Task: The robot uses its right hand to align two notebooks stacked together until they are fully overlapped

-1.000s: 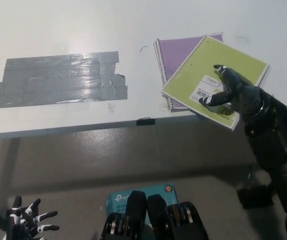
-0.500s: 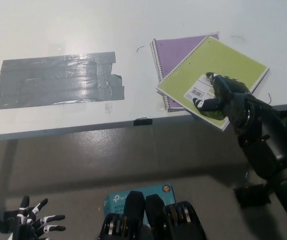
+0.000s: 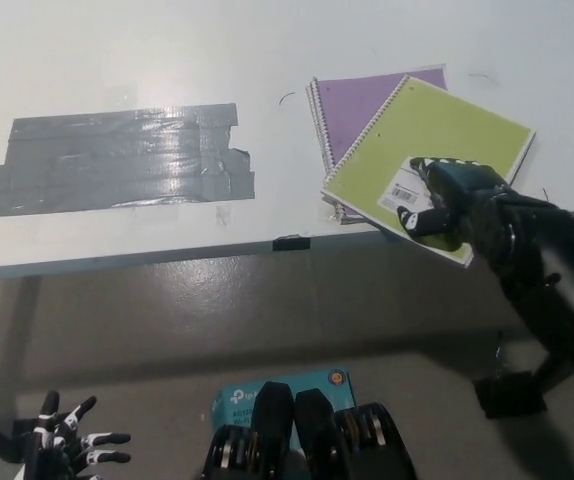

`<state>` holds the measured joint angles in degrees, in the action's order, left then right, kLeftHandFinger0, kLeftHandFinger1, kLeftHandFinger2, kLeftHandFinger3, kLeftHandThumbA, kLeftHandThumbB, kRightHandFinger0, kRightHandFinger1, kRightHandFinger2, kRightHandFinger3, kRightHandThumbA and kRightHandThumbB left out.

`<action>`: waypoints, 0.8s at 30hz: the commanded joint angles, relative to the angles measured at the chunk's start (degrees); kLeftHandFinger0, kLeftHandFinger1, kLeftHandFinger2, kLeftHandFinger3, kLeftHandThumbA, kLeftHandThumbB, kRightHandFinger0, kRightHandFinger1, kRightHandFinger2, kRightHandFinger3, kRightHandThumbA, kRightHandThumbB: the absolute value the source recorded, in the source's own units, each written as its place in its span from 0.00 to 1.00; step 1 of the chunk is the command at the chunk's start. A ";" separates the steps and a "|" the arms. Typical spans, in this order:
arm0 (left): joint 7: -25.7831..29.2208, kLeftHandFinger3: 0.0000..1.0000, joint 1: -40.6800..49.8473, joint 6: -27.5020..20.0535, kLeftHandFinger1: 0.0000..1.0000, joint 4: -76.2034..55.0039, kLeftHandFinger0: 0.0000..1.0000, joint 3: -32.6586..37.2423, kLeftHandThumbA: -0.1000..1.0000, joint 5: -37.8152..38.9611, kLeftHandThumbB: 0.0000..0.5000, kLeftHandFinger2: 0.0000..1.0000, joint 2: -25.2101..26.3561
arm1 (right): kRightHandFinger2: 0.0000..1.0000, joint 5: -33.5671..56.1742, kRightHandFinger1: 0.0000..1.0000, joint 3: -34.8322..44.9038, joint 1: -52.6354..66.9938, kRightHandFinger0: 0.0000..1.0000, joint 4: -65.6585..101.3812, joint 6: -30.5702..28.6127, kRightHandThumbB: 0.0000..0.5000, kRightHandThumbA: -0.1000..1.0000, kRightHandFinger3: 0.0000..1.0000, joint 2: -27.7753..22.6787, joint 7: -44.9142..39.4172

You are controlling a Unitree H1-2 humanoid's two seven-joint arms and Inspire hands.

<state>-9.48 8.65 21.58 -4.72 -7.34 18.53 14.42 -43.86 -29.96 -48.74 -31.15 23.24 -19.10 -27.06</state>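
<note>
A green spiral notebook (image 3: 437,140) lies tilted on top of a purple spiral notebook (image 3: 357,100) near the front right edge of the white table (image 3: 267,50). The green one is rotated, and its near corner hangs past the table edge. My black right hand (image 3: 452,195) rests on the green cover's near corner, by the white barcode label (image 3: 407,187), with fingers open over the cover. My white left hand (image 3: 67,445) hangs low at the bottom left, fingers spread and holding nothing.
A wide patch of grey tape (image 3: 122,158) covers the table's left half. A small black clip (image 3: 291,242) sits on the front edge. Below the table a teal box (image 3: 242,400) lies on the grey floor, and a dark object (image 3: 512,392) stands at the lower right.
My right hand has slid toward the green notebook's near corner. The camera shifted slightly. The left hand stays low.
</note>
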 commanded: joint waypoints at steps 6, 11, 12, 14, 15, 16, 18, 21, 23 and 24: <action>-2.07 1.00 0.04 -1.14 0.46 -1.63 0.36 0.21 1.00 -0.40 1.00 0.51 1.44 | 1.00 1.85 1.00 -3.14 2.34 1.00 -1.20 -4.55 1.00 1.00 1.00 -4.30 -6.05; -2.12 1.00 -0.25 -0.57 0.47 -1.95 0.41 0.24 1.00 -0.34 1.00 0.51 1.30 | 1.00 -0.14 1.00 -6.12 1.35 1.00 -2.15 -10.82 0.99 1.00 1.00 -5.62 -3.45; -2.15 1.00 -0.31 -0.55 0.48 -1.98 0.41 0.23 1.00 -0.29 1.00 0.51 1.28 | 1.00 -0.79 1.00 -6.91 0.93 1.00 -2.23 -12.06 1.00 1.00 1.00 -5.93 -3.10; -2.25 1.00 -0.42 -0.58 0.48 -2.02 0.41 0.24 1.00 -0.19 1.00 0.51 1.29 | 1.00 -1.43 1.00 -7.91 0.39 1.00 -2.42 -13.35 1.00 1.00 1.00 -6.32 -2.77; -2.22 1.00 -0.45 -0.48 0.48 -2.14 0.42 0.31 1.00 -0.36 1.00 0.50 1.41 | 1.00 -3.05 1.00 -9.54 -0.23 1.00 -2.70 -14.95 1.00 1.00 1.00 -6.82 -2.16; -2.26 1.00 -0.45 -0.71 0.47 -2.04 0.43 0.31 1.00 -0.40 1.00 0.50 1.40 | 1.00 -4.53 1.00 -11.05 -0.87 1.00 -3.07 -16.74 1.00 1.00 1.00 -7.26 -1.19; -2.18 1.00 -0.44 -0.70 0.47 -2.12 0.44 0.42 1.00 -0.68 1.00 0.49 1.48 | 1.00 -6.90 1.00 -13.55 -1.90 1.00 -3.55 -18.20 1.00 1.00 1.00 -7.65 -0.46; -2.28 1.00 -0.48 -0.58 0.46 -2.22 0.42 0.52 1.00 -0.58 1.00 0.49 1.41 | 1.00 -9.21 1.00 -16.73 -3.27 1.00 -4.28 -20.21 1.00 1.00 1.00 -8.13 0.93; -2.46 1.00 -0.51 -0.70 0.46 -2.21 0.40 0.58 1.00 -0.50 1.00 0.51 1.46 | 1.00 -10.41 1.00 -18.19 -3.90 1.00 -3.33 -21.38 1.00 1.00 1.00 -8.53 1.46; -2.47 1.00 -0.51 -0.73 0.46 -2.22 0.39 0.59 1.00 -0.52 1.00 0.51 1.47 | 1.00 -10.51 1.00 -18.55 -4.08 1.00 -3.55 -21.82 1.00 1.00 1.00 -8.53 2.12</action>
<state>-10.57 8.50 21.63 -4.93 -6.90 18.27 14.70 -49.33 -45.40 -53.16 -32.87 6.46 -26.19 -24.92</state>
